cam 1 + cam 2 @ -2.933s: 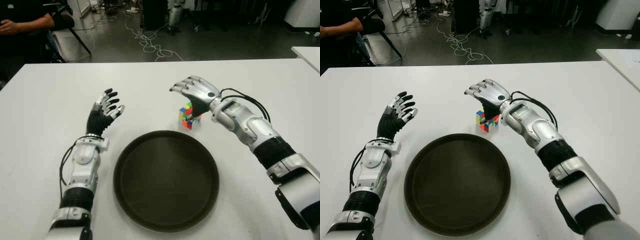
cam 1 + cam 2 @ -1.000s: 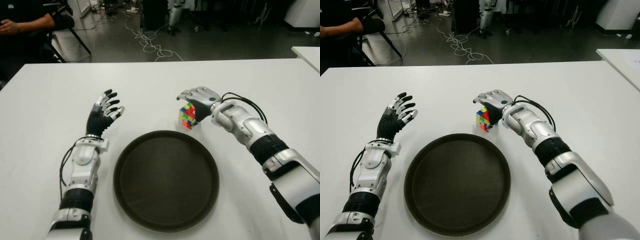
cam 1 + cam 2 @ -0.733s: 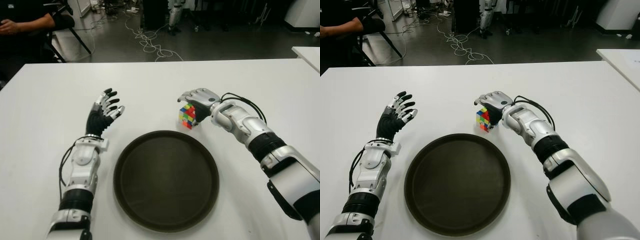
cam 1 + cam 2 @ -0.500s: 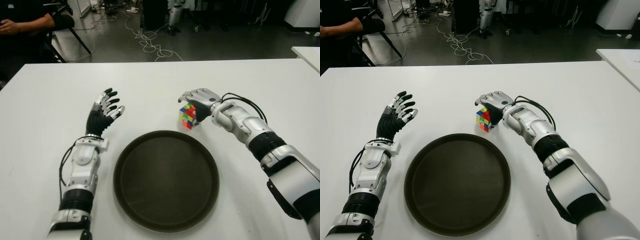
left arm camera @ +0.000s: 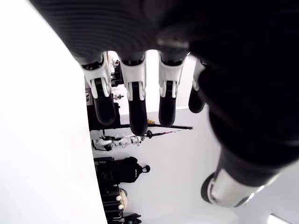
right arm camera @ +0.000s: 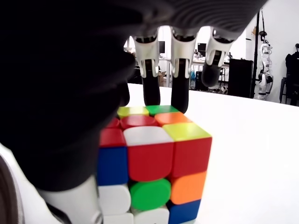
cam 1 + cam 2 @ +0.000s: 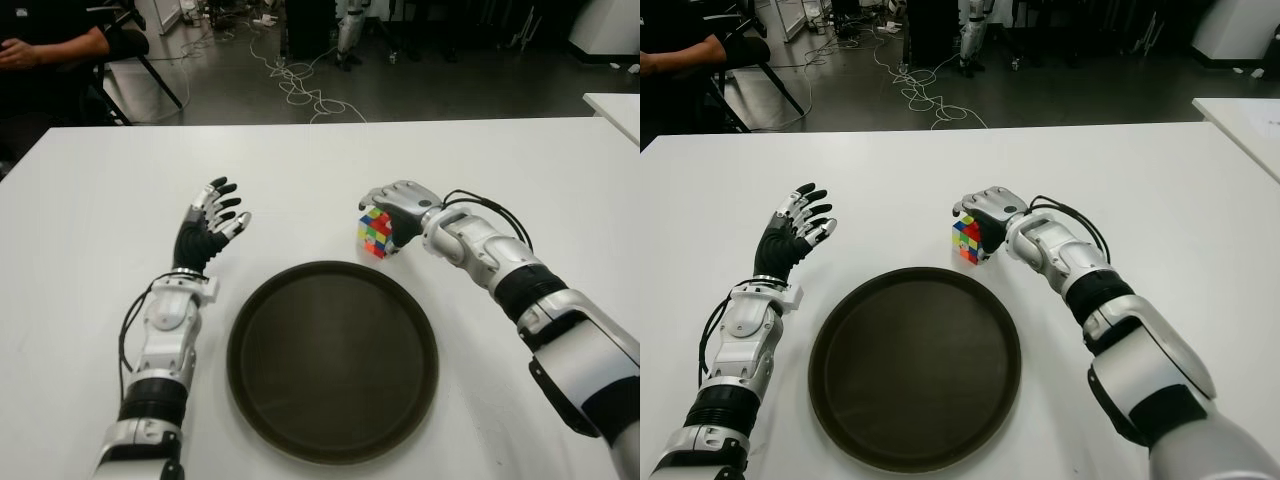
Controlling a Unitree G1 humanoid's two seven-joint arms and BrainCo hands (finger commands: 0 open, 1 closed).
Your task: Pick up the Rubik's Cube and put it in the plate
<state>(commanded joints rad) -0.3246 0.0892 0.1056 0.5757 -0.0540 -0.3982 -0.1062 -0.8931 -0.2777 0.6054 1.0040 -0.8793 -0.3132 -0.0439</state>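
while the right hand (image 7: 398, 203) cups the multicoloured rubik's cube (image 7: 375, 232), it sits on the white table (image 7: 90, 200).
fingers curl over it, grip not visibly closed; squeeze firmly before lifting toward the round dark plate (image 7: 262, 400). left hand (image 7: 207, 228), beside the plate's left, spread, holding nothing.

The two eye views look forward and down from the robot's head, slightly apart, and both share the white table (image 7: 90, 220), the dark plate (image 7: 332, 360) and both arms. Each wrist camera sits very close behind its own fingers; the right one faces the Rubik's Cube (image 6: 154, 172) from near.
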